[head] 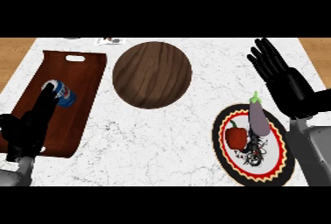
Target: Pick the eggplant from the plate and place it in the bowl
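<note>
The right hand (284, 78), fingers wide and holding nothing, is hovering at one o'clock from the eggplant (259, 118); judging by this, the pick is not yet begun, so the next move calls for lowering onto the eggplant, then carrying it toward ten o'clock, to the bowl (153, 74)

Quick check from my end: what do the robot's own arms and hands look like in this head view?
Both hands are black, with long, segmented fingers and a thumb. The right hand joins a smooth grey forearm that looks like a rounded shell. The left hand sits on a narrower grey forearm near the lower left corner. No cables, markings or sleeves show.
</note>
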Tool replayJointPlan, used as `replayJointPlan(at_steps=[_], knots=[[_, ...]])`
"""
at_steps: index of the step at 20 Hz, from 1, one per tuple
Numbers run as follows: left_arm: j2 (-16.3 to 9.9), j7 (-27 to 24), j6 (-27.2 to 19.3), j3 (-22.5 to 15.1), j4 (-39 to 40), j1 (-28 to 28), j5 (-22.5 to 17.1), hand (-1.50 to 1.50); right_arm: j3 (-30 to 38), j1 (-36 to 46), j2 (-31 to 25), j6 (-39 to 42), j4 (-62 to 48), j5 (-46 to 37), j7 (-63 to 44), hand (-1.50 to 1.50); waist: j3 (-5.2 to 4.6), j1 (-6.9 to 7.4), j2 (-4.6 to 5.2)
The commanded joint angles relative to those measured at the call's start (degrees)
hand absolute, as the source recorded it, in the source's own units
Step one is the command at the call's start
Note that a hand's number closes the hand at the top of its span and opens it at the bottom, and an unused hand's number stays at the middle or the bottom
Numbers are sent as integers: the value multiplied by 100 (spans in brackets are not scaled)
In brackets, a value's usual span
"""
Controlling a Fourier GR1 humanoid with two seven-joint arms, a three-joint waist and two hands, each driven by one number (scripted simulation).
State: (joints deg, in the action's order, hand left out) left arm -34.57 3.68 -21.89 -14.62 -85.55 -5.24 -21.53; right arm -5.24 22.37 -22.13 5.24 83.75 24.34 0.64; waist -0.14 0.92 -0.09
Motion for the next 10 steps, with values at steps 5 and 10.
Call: replayJointPlan(at_steps=[5,10], knots=[[-153,153,787,2,-200,-408,-276,0,139,-78,-556,-640,-1700,-302,-1877,150,-1,-64,117],[9,303,1293,-164,-206,-498,-567,0,-667,-55,-804,-1311,-2113,-2083,-1600,-150,13,-1,68]])
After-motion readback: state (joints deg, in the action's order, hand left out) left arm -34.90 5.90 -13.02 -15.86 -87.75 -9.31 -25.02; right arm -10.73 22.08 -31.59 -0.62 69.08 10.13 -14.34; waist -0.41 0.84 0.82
